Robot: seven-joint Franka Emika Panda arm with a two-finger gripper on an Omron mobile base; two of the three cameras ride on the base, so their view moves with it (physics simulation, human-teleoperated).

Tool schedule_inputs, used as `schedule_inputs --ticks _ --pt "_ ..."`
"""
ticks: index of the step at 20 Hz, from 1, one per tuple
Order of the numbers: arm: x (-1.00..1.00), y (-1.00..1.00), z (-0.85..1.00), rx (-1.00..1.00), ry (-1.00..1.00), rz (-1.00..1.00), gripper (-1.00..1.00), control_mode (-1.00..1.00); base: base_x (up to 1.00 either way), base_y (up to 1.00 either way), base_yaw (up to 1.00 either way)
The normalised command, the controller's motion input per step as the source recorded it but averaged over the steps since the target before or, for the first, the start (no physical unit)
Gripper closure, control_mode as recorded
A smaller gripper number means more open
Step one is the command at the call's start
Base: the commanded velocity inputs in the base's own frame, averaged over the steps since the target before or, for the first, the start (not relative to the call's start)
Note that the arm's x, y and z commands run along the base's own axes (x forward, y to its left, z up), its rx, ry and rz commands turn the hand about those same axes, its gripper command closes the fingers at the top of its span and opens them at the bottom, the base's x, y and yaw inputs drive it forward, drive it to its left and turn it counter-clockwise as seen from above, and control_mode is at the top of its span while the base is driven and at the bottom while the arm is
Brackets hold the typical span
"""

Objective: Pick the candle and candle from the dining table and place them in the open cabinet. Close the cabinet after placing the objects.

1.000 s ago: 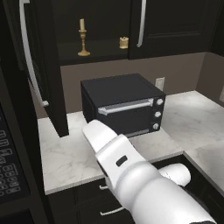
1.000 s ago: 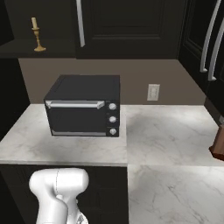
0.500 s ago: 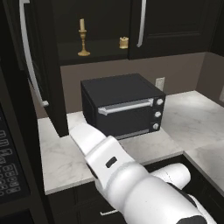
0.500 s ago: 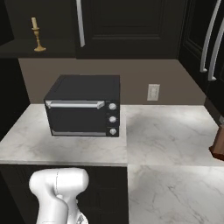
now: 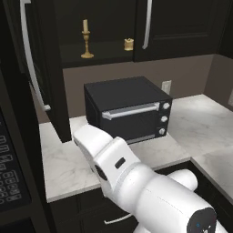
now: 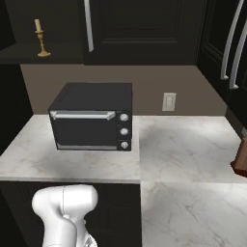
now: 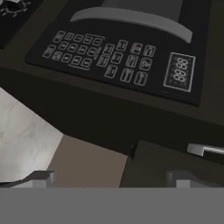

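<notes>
Both candles stand on the shelf of the open cabinet (image 5: 107, 51). The thin cream taper in its brass candlestick (image 5: 85, 41) is on the left, the short stubby candle (image 5: 129, 44) to its right. The taper (image 6: 40, 38) also shows in the right base view. The cabinet's left door (image 5: 43, 68) hangs wide open. In the hand view my gripper (image 7: 111, 178) is open with nothing between its fingertips (image 7: 41, 177), and it faces a microwave keypad (image 7: 118, 57). My white arm (image 5: 118, 168) reaches left, below the open door. The dining table is out of view.
A black toaster oven (image 5: 125, 109) sits on the marble counter (image 5: 63, 164) under the cabinet. The built-in microwave's keypad (image 5: 9, 182) is at the far left. A wall socket (image 6: 169, 101) and a brown knife block (image 6: 240, 159) lie to the right.
My arm has swung a little further left in the left base view. The candles and the cabinet door have stayed put.
</notes>
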Motion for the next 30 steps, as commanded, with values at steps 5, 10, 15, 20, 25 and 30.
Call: schedule_inputs --ticks 5,10,15,20,25,30 --pt "0.00 0.20 0.00 0.02 0.00 0.06 -1.00 -1.00 0.00 0.00 0.00" --pt "0.00 0.23 0.00 0.00 0.00 0.01 -1.00 -1.00 0.00 0.00 0.00" --pt "0.05 0.19 0.00 0.00 0.00 0.00 -1.00 -1.00 0.00 0.00 0.00" --pt "0.13 0.14 0.00 0.00 0.00 0.00 -1.00 -1.00 0.00 0.00 0.00" --pt "0.23 0.10 0.00 0.00 0.00 0.00 -1.00 -1.00 0.00 0.00 0.00" --pt "0.29 0.13 0.00 0.00 0.00 0.00 -1.00 -1.00 0.00 0.00 0.00"
